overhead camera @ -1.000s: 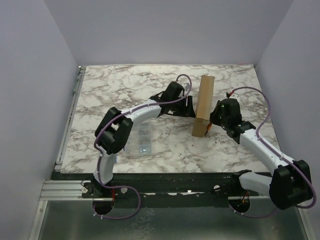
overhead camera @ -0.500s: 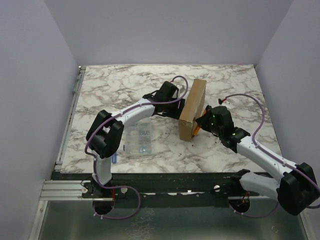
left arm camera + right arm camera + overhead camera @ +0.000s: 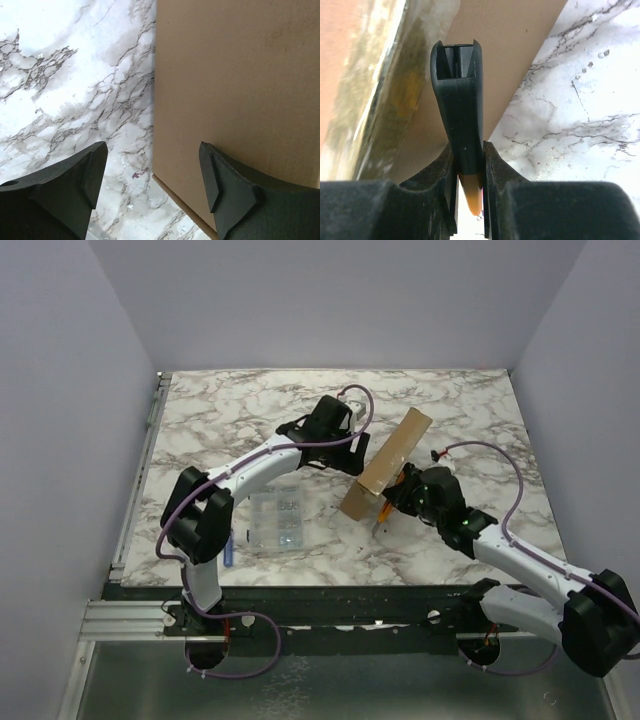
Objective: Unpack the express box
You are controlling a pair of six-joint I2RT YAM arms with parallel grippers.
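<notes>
The express box (image 3: pixel 386 462) leans on one edge, nearer the right edge of the desk (image 3: pixel 230 410). The left fingers (image 3: pixel 65 190) are wide and the right fingers (image 3: pixel 457 115) narrow. With no firm grip, it may fall flat.

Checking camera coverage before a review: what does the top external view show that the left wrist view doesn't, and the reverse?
Only the top view: the left arm, the right arm, the clear case, the whole box, and the right end effector at its near end. Only the left wrist view: the left end effector close up, its fingers spread, one overlapping the box's plain face. Both: the box and the marble table.
</notes>
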